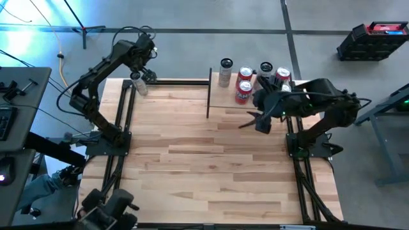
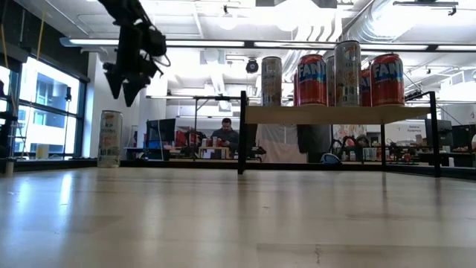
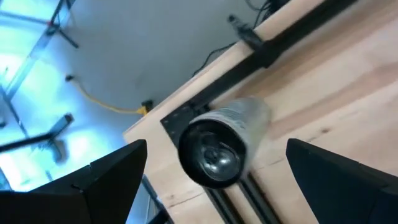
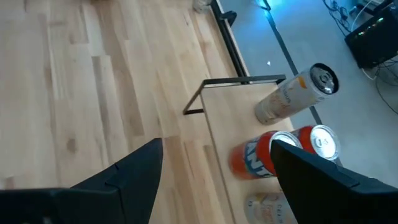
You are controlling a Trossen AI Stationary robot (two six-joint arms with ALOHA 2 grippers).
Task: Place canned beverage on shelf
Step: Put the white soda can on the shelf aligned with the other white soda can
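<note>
Pale can (image 1: 137, 83) upright at upper left of the high view, at the tabletop's (image 1: 192, 160) far corner, below the left gripper (image 1: 148, 75), jaws wide and empty. Best lowered straight, centred, closing mid-body. Right gripper (image 1: 259, 121) beside the shelf (image 1: 220, 101), jaws apart, empty.

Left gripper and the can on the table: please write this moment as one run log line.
left gripper: open, above pale can at table's far left corner | right gripper: open, empty, beside shelf | shelf: several cans
</note>
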